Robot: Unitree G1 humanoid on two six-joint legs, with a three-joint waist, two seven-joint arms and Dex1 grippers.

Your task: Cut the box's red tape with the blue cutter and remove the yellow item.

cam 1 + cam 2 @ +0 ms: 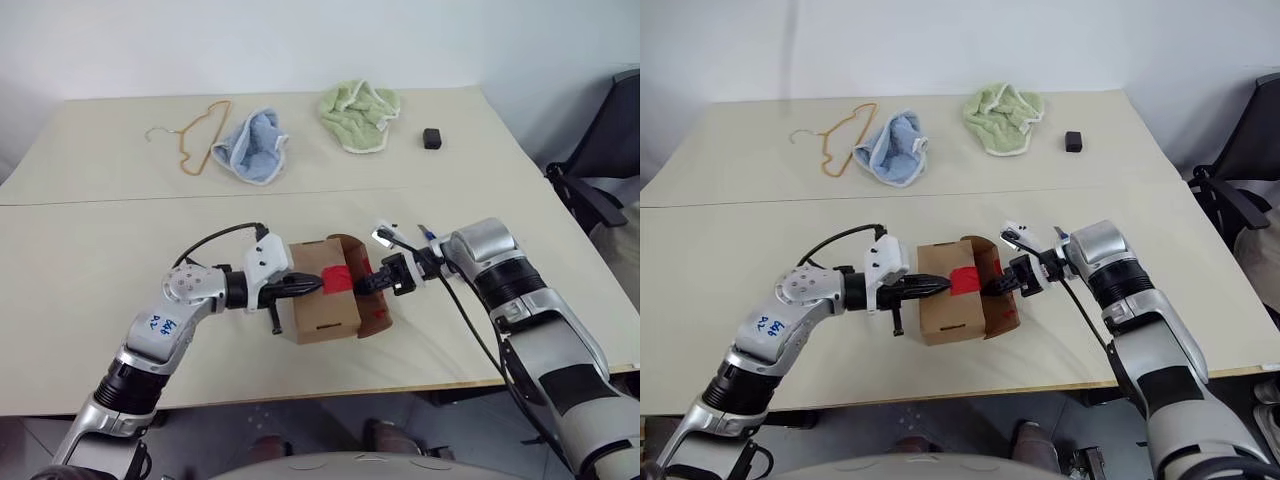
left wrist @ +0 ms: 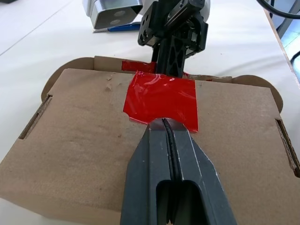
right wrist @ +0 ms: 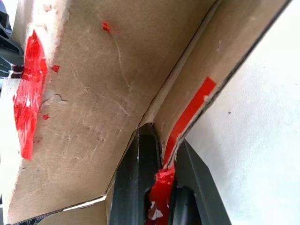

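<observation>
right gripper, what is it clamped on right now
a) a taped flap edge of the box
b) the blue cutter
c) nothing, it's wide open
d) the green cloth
a: in the right wrist view the right gripper has its two black fingers closed on a cardboard flap edge of the box, with a strip of red tape running along that edge.

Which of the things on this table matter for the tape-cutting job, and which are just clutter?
Job: box; red tape; blue cutter; left tool; right tool.
Clutter: hanger; blue cloth; green cloth; black cube.
</observation>
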